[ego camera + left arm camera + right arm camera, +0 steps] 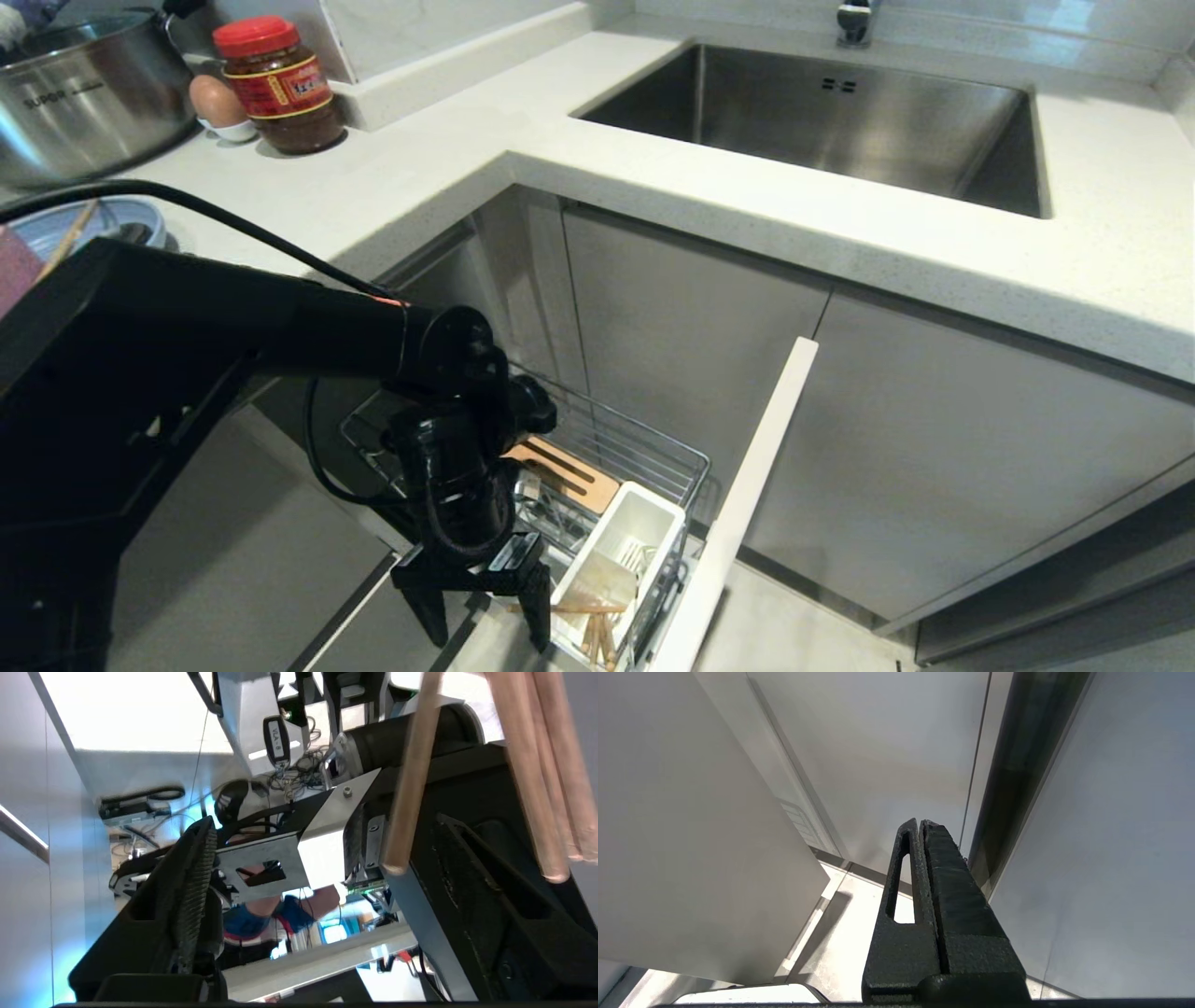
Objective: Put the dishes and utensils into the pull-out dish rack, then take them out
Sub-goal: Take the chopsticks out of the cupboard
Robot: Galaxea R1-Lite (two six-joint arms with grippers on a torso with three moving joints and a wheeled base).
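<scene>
Low in the frame, the left tool (485,611) hangs spread beside the chopsticks (597,625) in the white cup (621,551); lifting carelessly could snag them, tipping them out

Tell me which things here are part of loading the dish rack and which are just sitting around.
Part of the job:
- pull-out dish rack
- chopsticks in its white cutlery cup
- light-blue plate on the counter
- left gripper, open over the rack

Just lying about:
- steel pot
- red-lidded jar
- egg
- sink
</scene>
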